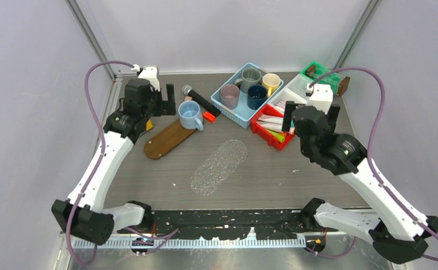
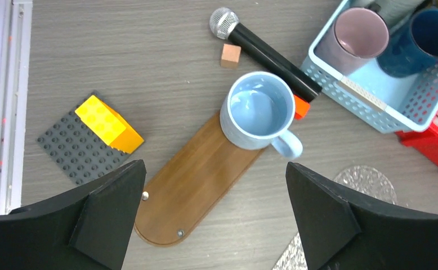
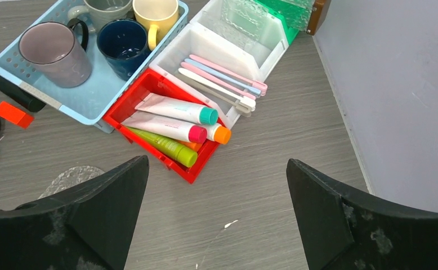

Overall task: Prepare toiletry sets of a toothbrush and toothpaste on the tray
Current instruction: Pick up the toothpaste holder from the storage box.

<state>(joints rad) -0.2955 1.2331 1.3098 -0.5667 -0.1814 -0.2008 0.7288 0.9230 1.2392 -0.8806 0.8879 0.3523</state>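
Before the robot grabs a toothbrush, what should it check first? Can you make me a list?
1. Right jaws open: ok, they are spread wide with nothing between them.
2. Toothbrushes easy to get: ok, they lie uncovered in the white bin.
3. Toothpaste tubes easy to get: ok, they lie in the red bin beside the brushes.
4. Room on the wooden tray: ok, only the blue mug stands at one end.
5. Left jaws out of the way: ok, they are open and not touching the mug.
6. A set already on the tray: not ok, there is no brush or paste there yet.
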